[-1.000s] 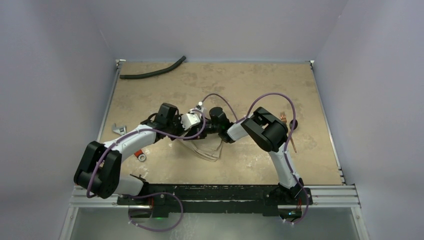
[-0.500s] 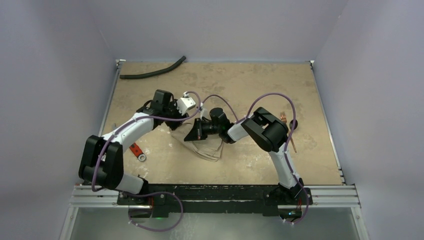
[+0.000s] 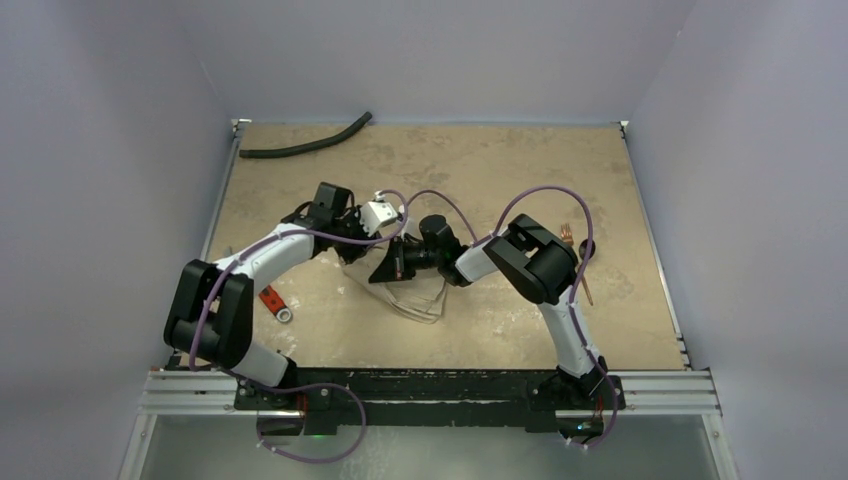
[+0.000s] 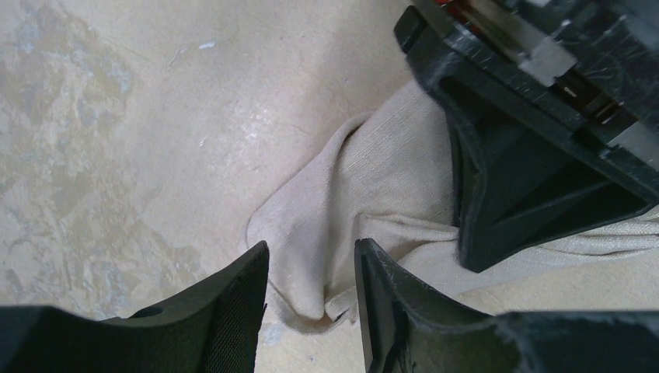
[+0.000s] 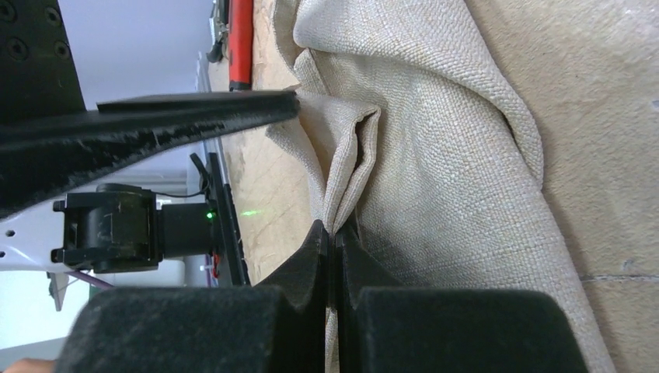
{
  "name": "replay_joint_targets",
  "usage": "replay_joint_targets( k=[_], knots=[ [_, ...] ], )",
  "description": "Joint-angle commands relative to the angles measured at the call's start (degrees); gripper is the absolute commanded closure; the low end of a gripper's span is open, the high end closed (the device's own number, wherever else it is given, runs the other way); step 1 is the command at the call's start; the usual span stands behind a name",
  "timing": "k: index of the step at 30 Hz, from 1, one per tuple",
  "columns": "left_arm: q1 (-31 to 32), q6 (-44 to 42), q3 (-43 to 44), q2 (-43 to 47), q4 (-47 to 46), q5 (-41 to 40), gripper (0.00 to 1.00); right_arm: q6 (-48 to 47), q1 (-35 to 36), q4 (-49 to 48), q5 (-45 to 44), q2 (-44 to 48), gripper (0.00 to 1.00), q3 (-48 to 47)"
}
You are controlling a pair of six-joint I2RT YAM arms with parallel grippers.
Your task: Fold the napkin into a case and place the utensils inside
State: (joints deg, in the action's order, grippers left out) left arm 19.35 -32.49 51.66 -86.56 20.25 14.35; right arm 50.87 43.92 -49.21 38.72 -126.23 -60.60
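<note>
The beige napkin (image 3: pixel 408 292) lies bunched and partly folded at the table's middle. My right gripper (image 5: pixel 336 233) is shut on a raised fold of the napkin (image 5: pixel 435 155); from above it shows as a black wedge (image 3: pixel 385 268) at the cloth's far-left edge. My left gripper (image 4: pixel 311 249) is open, its jaws straddling a rounded corner of the napkin (image 4: pixel 373 186) without pinching it, just left of the right gripper's fingers (image 4: pixel 528 179). In the top view the left gripper (image 3: pixel 356 243) sits beside that edge. The utensils show as copper fork tines (image 3: pixel 567 236) and a thin handle (image 3: pixel 587 290) behind the right arm.
A long black hose (image 3: pixel 305 146) lies at the far-left corner. A red-handled tool (image 3: pixel 271 300) with a metal ring end rests near the left arm. The table's metal rails run along the left and right edges.
My left gripper has opened and drawn back a little toward the far side, staying beside the right gripper. The right gripper has kept its pinch.
</note>
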Motion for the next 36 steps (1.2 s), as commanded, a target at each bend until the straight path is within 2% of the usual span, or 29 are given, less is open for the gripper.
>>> replay_joint_targets(
  k=[1, 7, 10, 11, 16, 30, 36],
  knots=[
    [2.1, -1.4, -0.8, -1.0, -2.6, -0.8, 0.57, 0.5, -0.2, 1.0, 1.4, 3.3, 1.0, -0.4],
    [2.3, -1.7, -1.0, -2.2, -2.8, -3.8, 0.59, 0.0, -0.3, 2.3, 2.0, 3.1, 1.0, -1.3],
    [2.2, -1.8, -0.9, -3.1, -3.7, -6.9, 0.65, 0.0, -0.3, 2.6, 2.2, 2.9, 1.0, -1.2],
    [2.3, -1.8, -0.5, -3.4, -3.3, -7.2, 0.68, 0.0, -0.3, 2.5, 2.3, 2.8, 1.0, -1.1],
    [2.3, -1.2, 1.5, -4.8, -0.2, -5.2, 0.99, 0.3, -0.5, 3.3, 2.2, 2.6, 1.0, -0.9],
    [2.3, -0.1, 3.3, -2.4, 3.6, -2.9, 1.0, -2.7, -1.3, 14.4, 0.0, 7.1, 1.0, -4.6],
    [2.3, 1.0, 1.1, -1.1, 4.3, -0.4, 1.0, -6.7, -1.6, 21.5, -1.1, 8.1, 1.0, -10.3]
  ],
)
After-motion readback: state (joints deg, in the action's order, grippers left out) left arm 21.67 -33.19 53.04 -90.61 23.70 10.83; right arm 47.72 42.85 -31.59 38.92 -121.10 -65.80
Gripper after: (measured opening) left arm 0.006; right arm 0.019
